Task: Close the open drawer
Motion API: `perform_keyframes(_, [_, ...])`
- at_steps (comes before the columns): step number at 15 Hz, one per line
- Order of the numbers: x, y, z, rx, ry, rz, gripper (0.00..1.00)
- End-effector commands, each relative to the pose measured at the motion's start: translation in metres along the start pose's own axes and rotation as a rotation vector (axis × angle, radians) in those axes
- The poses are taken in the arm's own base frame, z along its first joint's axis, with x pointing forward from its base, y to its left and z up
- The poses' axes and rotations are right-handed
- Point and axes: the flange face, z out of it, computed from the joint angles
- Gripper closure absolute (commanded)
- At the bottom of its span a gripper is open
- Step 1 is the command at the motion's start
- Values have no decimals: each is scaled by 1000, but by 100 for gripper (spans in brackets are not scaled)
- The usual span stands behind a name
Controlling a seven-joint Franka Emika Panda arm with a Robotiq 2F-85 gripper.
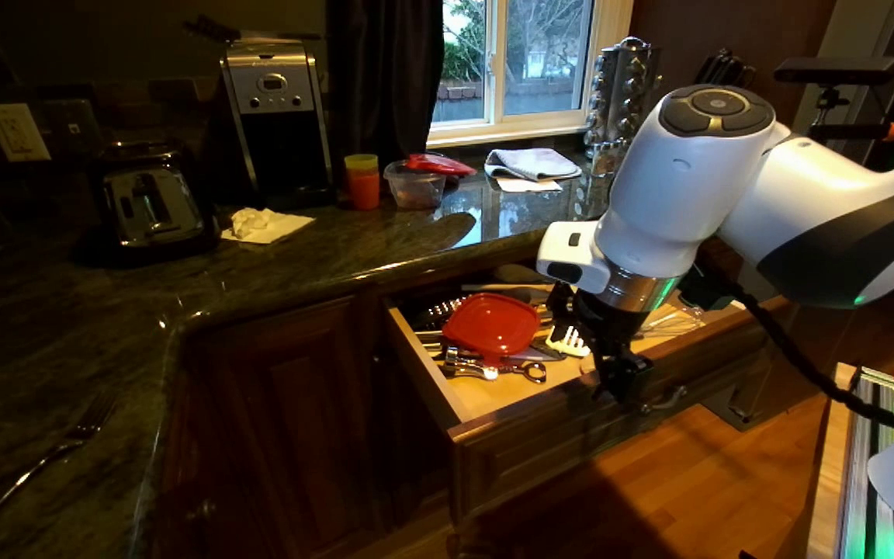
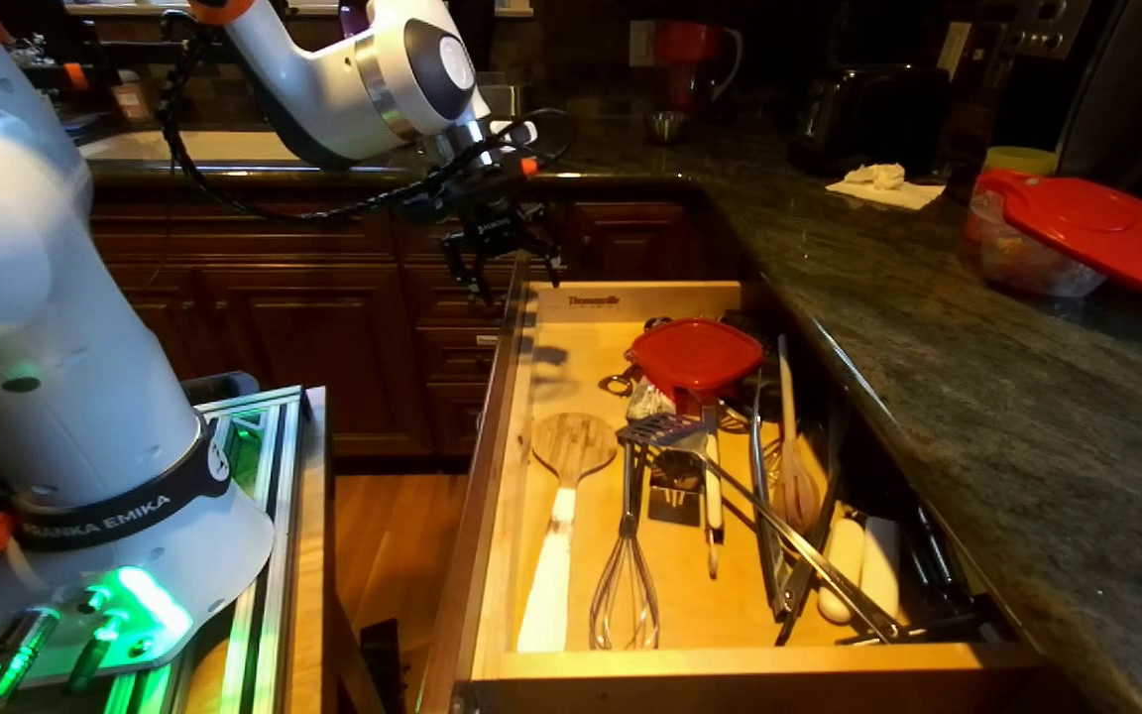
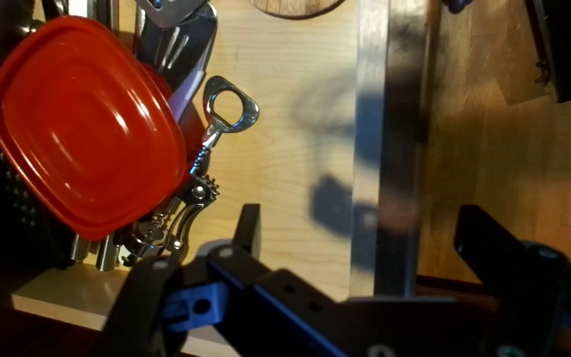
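Note:
The wide drawer stands pulled out, with its dark wooden front and pale inner box in both exterior views. Its contents and front edge also show in the other direction along the box. My gripper is open and empty. In the wrist view its fingers lie to either side of the drawer's front rim, one over the inside, one over the floor. In both exterior views the gripper is near the front's top edge, toward one end of the drawer. Contact with the rim cannot be told.
A red lid and several utensils lie in the drawer. The stone counter overhangs its back. A metal handle sits on the front. The robot's base stand faces the drawer front across the wooden floor.

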Motion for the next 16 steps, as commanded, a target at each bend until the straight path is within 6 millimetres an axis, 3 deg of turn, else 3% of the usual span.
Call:
perform_keyframes(1, [3,4,10,-47,1,20,0])
perform_keyframes(11, [5,28,25,-240,26,136,0])
perform_keyframes(12, [2,19,18,-202,25,111,0])
perform_keyframes(16, [4,29,21,-223,36,129,0])
